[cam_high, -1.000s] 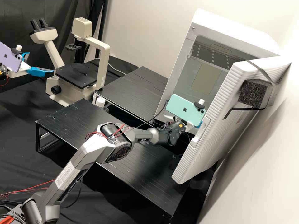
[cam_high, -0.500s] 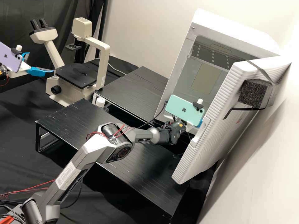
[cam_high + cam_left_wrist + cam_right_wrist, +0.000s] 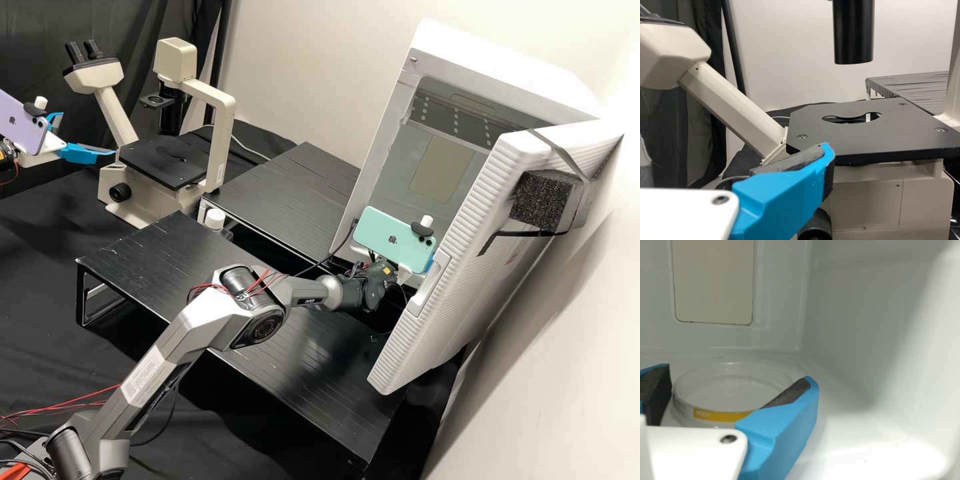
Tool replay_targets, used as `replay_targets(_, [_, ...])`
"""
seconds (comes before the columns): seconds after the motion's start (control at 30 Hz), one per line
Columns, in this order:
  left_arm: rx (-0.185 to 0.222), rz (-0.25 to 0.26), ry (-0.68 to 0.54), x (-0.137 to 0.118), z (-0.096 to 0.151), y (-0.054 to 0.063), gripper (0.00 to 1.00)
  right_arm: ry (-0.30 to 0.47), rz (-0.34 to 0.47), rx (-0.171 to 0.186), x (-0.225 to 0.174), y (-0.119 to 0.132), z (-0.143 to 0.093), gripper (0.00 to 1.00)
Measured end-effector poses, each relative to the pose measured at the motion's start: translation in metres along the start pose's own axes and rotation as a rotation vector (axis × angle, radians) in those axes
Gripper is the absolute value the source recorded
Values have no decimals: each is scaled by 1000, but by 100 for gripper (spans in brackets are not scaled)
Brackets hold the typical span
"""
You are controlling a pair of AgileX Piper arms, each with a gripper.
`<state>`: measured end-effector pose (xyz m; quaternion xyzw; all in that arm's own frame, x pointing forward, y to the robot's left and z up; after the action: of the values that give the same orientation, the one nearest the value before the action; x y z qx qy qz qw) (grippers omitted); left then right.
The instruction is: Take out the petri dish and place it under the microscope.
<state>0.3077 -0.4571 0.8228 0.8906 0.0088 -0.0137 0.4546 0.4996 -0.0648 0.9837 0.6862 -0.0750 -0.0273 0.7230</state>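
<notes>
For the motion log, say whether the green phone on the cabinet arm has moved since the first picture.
Yes, slightly: in the high view, the green phone has shifted toward picture left, away from the white door's handle.

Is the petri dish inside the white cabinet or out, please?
In: the petri dish stands on the cabinet floor, before its beige back panel.

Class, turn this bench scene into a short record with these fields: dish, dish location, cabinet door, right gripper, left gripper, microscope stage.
Dish: clear, round petri dish with a yellow-orange label on its side
Dish location: on the floor of the white cabinet
Cabinet door: open
Right gripper: inside the cabinet, closed, fingers about the dish; contact cannot be told
Left gripper: open, beside the microscope
Microscope stage: black plate, no dish on it
</notes>
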Motion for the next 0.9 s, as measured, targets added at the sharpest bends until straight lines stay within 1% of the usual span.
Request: replay_targets(0.9, [0,0,0,0,0,0,100,-1,-3,10,2,-3,1,0])
